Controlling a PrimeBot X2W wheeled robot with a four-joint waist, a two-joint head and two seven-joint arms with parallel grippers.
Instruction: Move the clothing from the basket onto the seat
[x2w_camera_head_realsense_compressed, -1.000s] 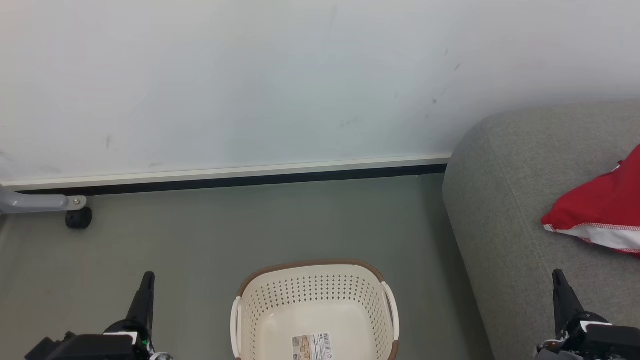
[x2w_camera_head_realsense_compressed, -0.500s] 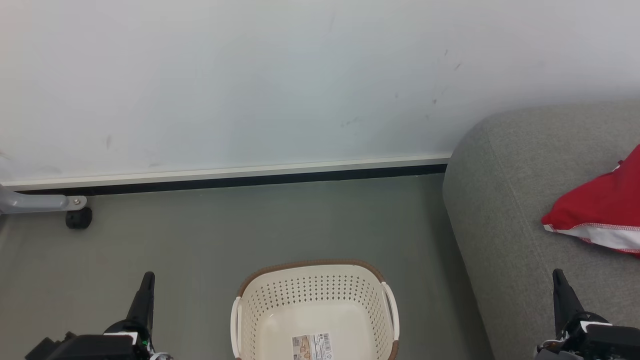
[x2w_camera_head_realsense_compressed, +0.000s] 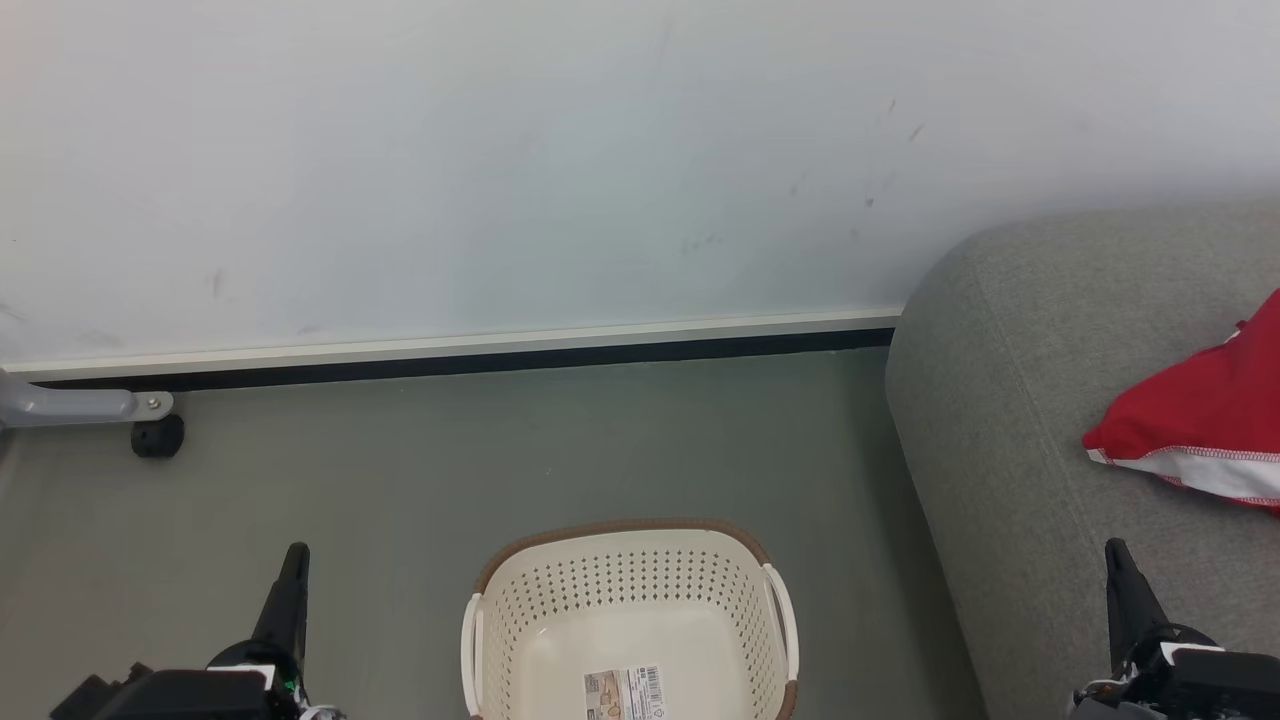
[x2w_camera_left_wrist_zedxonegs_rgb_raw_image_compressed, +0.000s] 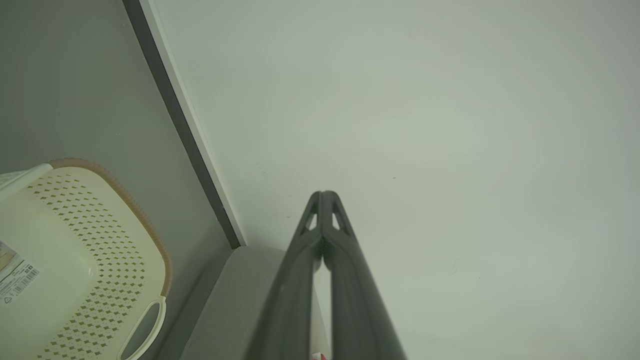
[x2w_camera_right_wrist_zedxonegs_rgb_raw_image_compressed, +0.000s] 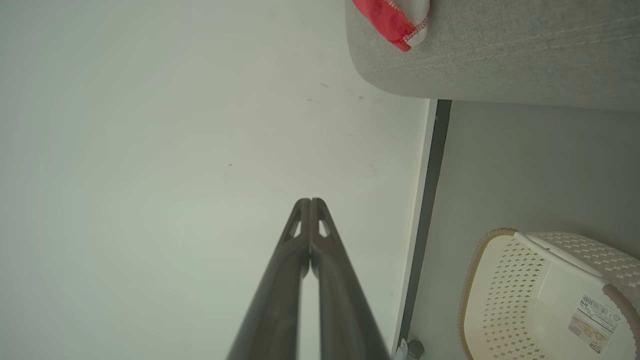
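The red clothing (x2w_camera_head_realsense_compressed: 1205, 415) with its white trim band lies on the grey seat (x2w_camera_head_realsense_compressed: 1010, 430) at the right edge of the head view; a corner of the clothing (x2w_camera_right_wrist_zedxonegs_rgb_raw_image_compressed: 392, 15) also hangs at the seat's edge (x2w_camera_right_wrist_zedxonegs_rgb_raw_image_compressed: 500, 55) in the right wrist view. The cream perforated basket (x2w_camera_head_realsense_compressed: 625, 580) stands on the floor at the bottom centre, holding nothing but a paper label (x2w_camera_head_realsense_compressed: 625, 693). My left gripper (x2w_camera_head_realsense_compressed: 295, 555) is shut, low at the left of the basket. My right gripper (x2w_camera_head_realsense_compressed: 1117, 550) is shut, low over the seat's front. Both hold nothing, as the left gripper (x2w_camera_left_wrist_zedxonegs_rgb_raw_image_compressed: 323, 195) and right gripper (x2w_camera_right_wrist_zedxonegs_rgb_raw_image_compressed: 310, 202) tips show.
A white wall with a pale and black baseboard (x2w_camera_head_realsense_compressed: 450, 355) runs behind the basket. A grey metal leg with a black caster (x2w_camera_head_realsense_compressed: 155, 435) stands at the far left. Grey floor (x2w_camera_head_realsense_compressed: 450, 470) spreads between wall and basket.
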